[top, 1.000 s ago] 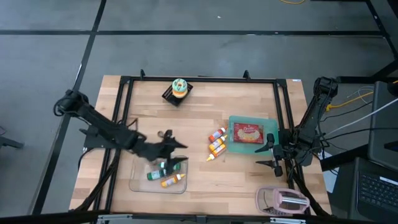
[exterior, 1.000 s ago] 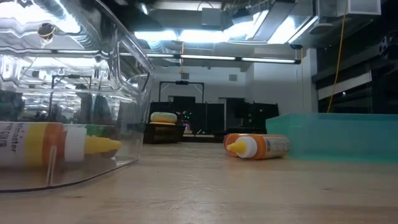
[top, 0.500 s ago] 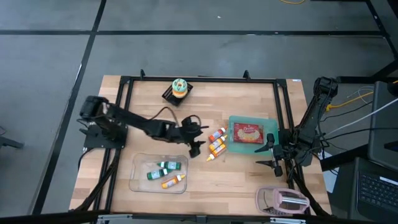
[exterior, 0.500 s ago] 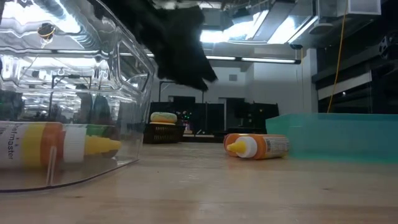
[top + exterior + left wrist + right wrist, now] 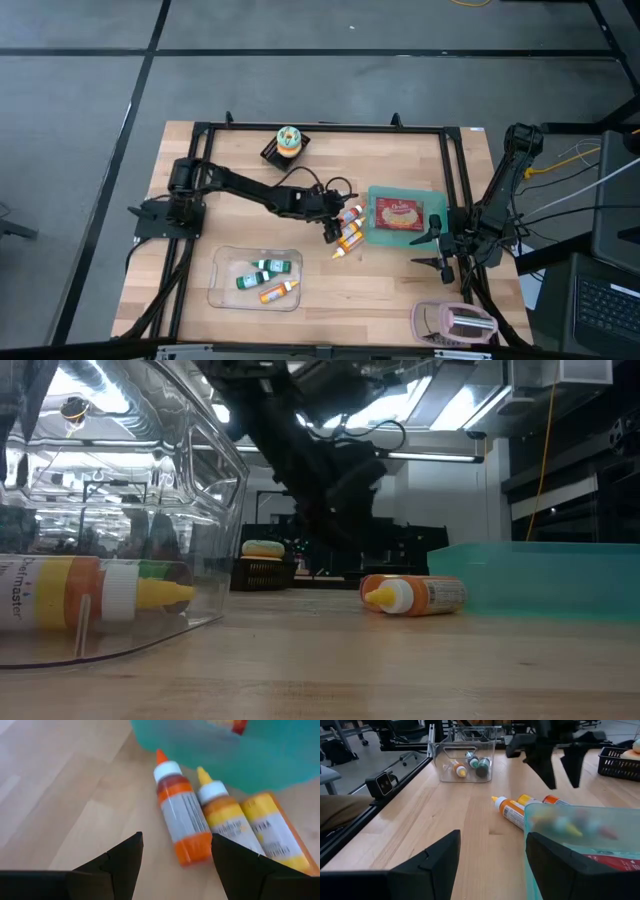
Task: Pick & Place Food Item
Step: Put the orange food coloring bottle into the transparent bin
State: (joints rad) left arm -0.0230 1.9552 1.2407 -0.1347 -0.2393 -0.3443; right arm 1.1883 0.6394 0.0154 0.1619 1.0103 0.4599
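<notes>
In the high view the left arm reaches from the left edge toward the middle of the table (image 5: 400,290), and its left pincer (image 5: 335,226) hangs open over three bottles (image 5: 348,231) lying side by side just left of the teal tray (image 5: 372,238). The left wrist view shows the open fingers (image 5: 120,862) apart, framing the orange-capped bottle (image 5: 177,820), with a yellow-capped one (image 5: 225,815) touching it and a third (image 5: 272,830) beside that; nothing is gripped. The tray sits right of centre and holds a red food pack (image 5: 400,214).

At lower left of the high view a clear bin (image 5: 222,285) holds three more bottles, two green (image 5: 260,272) and one orange (image 5: 278,291). In the low view the bin (image 5: 200,490) fills the left, one bottle (image 5: 415,595) lies at centre, touching the wood.

At the top centre a black basket (image 5: 272,153) carries a doughnut (image 5: 289,139).

The right pincer (image 5: 436,248) waits at the tray's right edge, its fingers (image 5: 432,865) spread open and empty. A pink case (image 5: 455,322) lies at the lower right.
</notes>
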